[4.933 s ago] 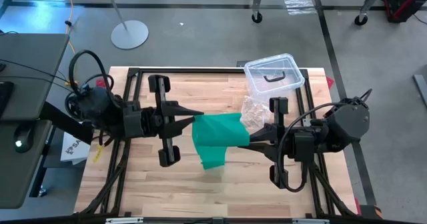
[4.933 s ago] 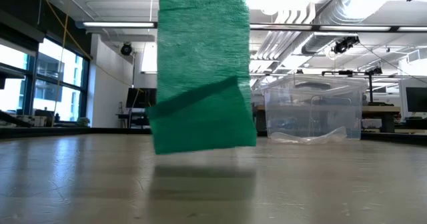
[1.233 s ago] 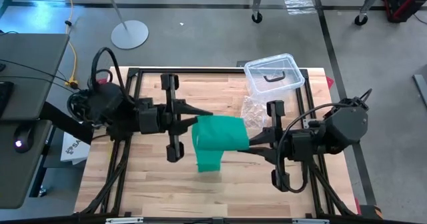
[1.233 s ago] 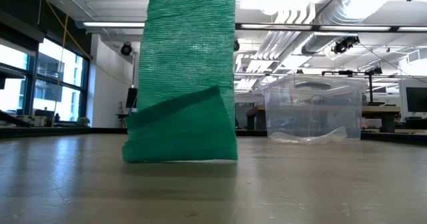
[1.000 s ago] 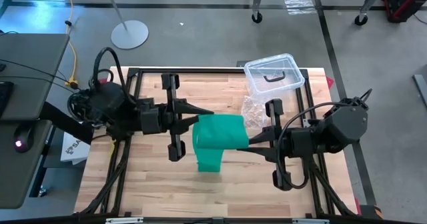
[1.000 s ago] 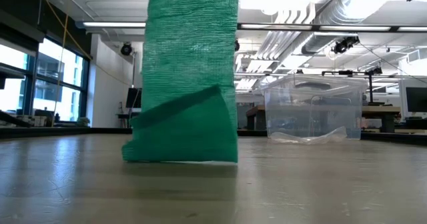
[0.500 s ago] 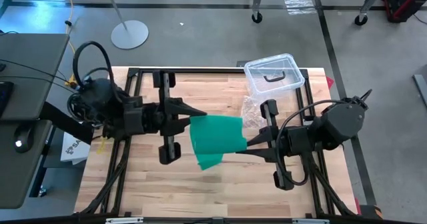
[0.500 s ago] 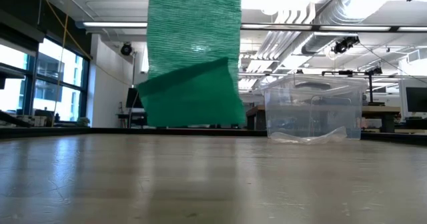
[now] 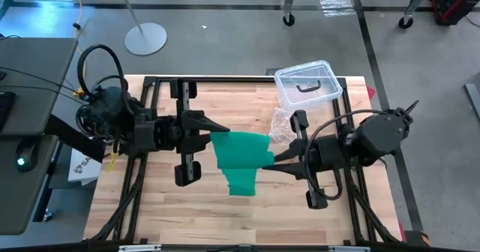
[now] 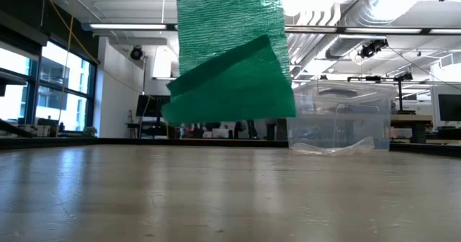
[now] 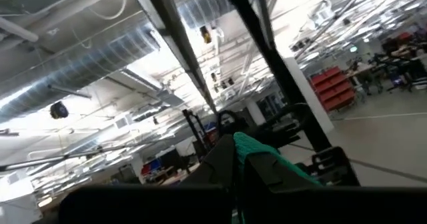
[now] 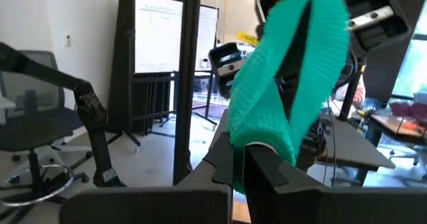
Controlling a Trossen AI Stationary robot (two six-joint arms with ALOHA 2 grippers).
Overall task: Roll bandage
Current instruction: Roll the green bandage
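1. High view: a wooden table (image 9: 172, 199) seen from straight above. The bandage (image 9: 241, 154), a flat strip of solid green fabric, is stretched across the middle of the table between the two arms. The left gripper (image 9: 215, 128), reaching in from nine o'clock, is pinched closed on the strip's left upper corner. The right gripper (image 9: 271, 159), reaching in from three o'clock, is pinched closed on its right edge. A loose end of the strip hangs toward six o'clock. A clear plastic box (image 9: 308, 83) with a black handle sits at the table's one o'clock corner, and a crinkly clear bag (image 9: 281, 122) lies just beside the bandage on its box side.

2. Low view: the bandage (image 10: 230, 62) hangs from the top edge in a broad green band with a fine woven texture. Its lower part folds into a slanted flap, and its bottom edge is clear of the tabletop. The clear box (image 10: 338, 119) stands at three o'clock of it, farther back.

3. Left wrist view: the left gripper (image 11: 238, 154) has its dark fingers tight together, with a narrow edge of the green bandage (image 11: 267, 159) clamped between them.

4. Right wrist view: the right gripper (image 12: 238, 161) is closed tight on the bandage (image 12: 290, 71), which rises from the fingers as a bright green folded loop with a ribbed knit surface.
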